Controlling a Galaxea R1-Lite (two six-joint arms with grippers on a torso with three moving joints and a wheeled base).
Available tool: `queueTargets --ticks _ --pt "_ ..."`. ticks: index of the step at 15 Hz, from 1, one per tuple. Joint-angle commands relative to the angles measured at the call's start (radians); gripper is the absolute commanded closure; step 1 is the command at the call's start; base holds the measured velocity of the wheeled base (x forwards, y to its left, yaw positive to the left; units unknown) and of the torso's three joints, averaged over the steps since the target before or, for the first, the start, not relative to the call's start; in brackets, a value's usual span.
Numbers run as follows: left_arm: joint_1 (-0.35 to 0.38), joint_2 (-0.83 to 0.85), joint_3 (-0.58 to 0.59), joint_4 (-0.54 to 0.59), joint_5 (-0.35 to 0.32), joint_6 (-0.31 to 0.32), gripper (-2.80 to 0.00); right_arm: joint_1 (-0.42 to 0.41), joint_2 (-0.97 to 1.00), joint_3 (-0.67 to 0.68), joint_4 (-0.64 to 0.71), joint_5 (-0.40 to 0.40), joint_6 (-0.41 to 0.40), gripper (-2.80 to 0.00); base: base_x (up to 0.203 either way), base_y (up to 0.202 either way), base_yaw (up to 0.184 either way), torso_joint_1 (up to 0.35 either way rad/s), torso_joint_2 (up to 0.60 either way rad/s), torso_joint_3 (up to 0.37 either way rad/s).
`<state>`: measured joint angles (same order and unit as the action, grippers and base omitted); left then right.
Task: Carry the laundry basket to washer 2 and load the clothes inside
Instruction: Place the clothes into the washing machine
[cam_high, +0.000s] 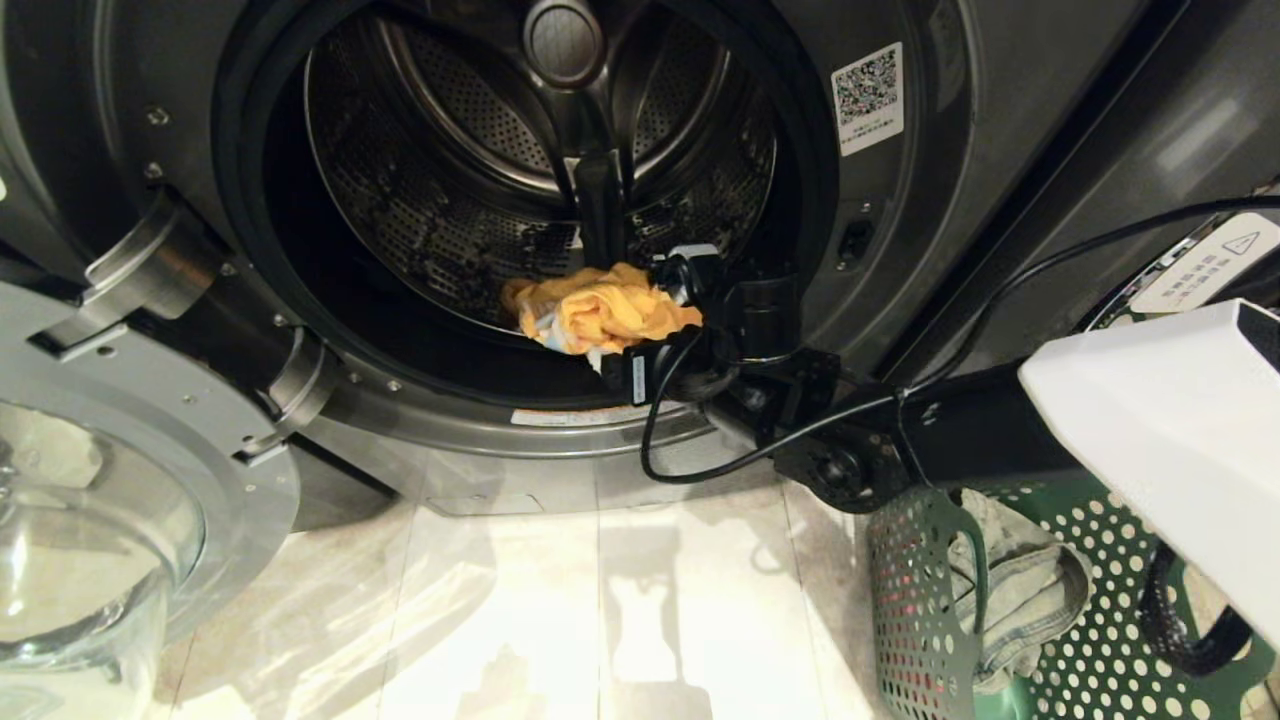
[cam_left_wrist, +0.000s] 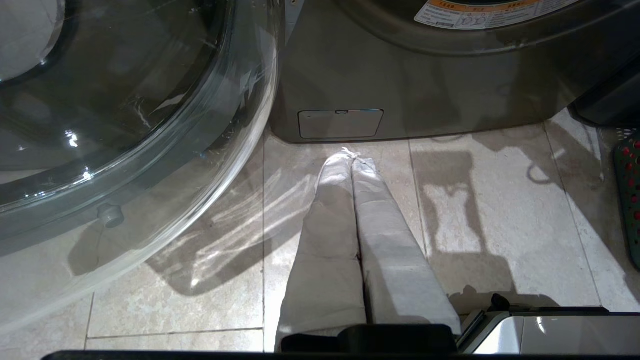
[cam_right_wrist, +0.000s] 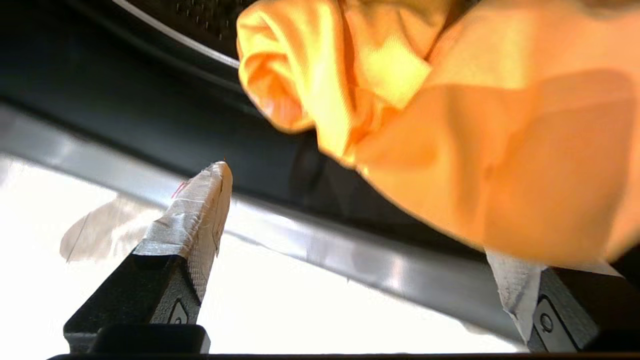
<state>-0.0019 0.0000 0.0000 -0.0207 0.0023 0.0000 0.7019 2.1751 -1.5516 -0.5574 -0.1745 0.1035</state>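
Jaws spread wide, the right gripper (cam_right_wrist: 360, 220) hangs at the mouth of the washer (cam_high: 900, 250), the yellow garment (cam_high: 600, 310) let go and draped against one finger; the left gripper (cam_left_wrist: 352, 160), fingers pressed together and empty, points at the floor below the open door (cam_high: 130, 480). The loading step is under way: the crumpled yellow piece sits at the front lip of the drum (cam_high: 450, 180), its longer side running across the opening, not yet deep inside. The laundry basket (cam_high: 930, 600) stands just right of the machine, a denim piece (cam_high: 1030, 590) lying inside it. Next, likely, the right arm must withdraw cleanly without snagging the cloth, then reach for the denim.
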Motion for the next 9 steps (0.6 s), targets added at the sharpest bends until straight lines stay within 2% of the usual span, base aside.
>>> queueTargets --ticks 1,3,4,7,9 --pt "0.0 0.002 0.006 -0.001 0.001 0.0 0.0 0.004 -0.061 0.056 -0.002 0.001 0.002 -2.8 0.0 0.0 0.0 0.0 0.0 0.0" --pt "0.0 0.002 0.006 -0.001 -0.001 0.0 0.0 0.004 -0.056 0.056 -0.012 0.001 -0.001 -2.8 0.0 0.0 0.0 0.0 0.0 0.0" --pt "0.0 0.002 0.006 -0.001 0.001 0.0 0.0 0.004 -0.029 0.011 -0.035 0.0 0.0 -2.8 0.0 0.0 0.0 0.0 0.0 0.0" --pt "0.0 0.002 0.006 -0.001 0.001 0.0 0.0 0.004 0.093 -0.253 -0.163 -0.014 -0.011 -2.8 0.0 0.0 0.0 0.0 0.0 0.0" --pt "0.0 0.002 0.006 -0.001 0.001 0.0 0.0 0.004 0.118 -0.285 -0.22 -0.038 -0.013 -2.8 0.0 0.0 0.0 0.0 0.0 0.0"
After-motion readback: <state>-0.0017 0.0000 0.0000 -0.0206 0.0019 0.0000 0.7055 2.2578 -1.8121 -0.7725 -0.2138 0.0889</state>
